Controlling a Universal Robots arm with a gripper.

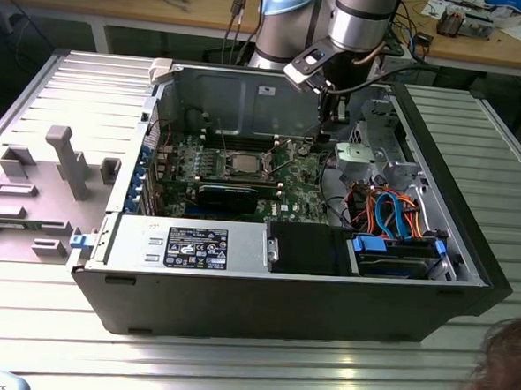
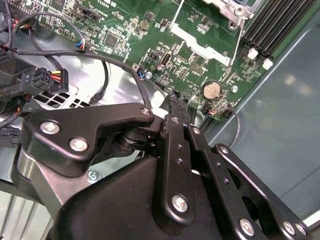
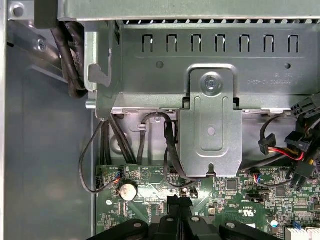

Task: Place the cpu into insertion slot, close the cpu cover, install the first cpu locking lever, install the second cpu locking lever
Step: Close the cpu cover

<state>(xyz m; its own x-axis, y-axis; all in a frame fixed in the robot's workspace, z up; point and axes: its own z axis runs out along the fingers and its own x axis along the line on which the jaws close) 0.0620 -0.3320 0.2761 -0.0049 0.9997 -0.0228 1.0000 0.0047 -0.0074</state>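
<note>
Person: the top of a head showed at the near corner on the exterior view's right.
Table: a ribbed metal table carried the open computer case.
Case front: a labelled power supply lay along the near side, with blue and orange cables bundled towards the exterior view's right.
Motherboard: the green motherboard lay flat on the case floor behind the power supply.
Cpu: the cpu sat in the insertion slot near the middle of the board, silver top facing up.
Cpu cover: in the second wrist view the cpu cover stood swung open, with green board visible through its cut-out.
Gripper: the gripper hung over the board's far edge, on the exterior view's right of the cpu and well apart from it.
Fingers: in both wrist views the black fingers were pressed together, with nothing pinched between them.
Nearest part: the fingertips were near a round coin battery, not touching it.
Beyond the tips: a grey metal drive cage rose past the board edge.
Arm: the arm came down over the case's rear wall.
Background: a wooden bench stood behind.
</note>
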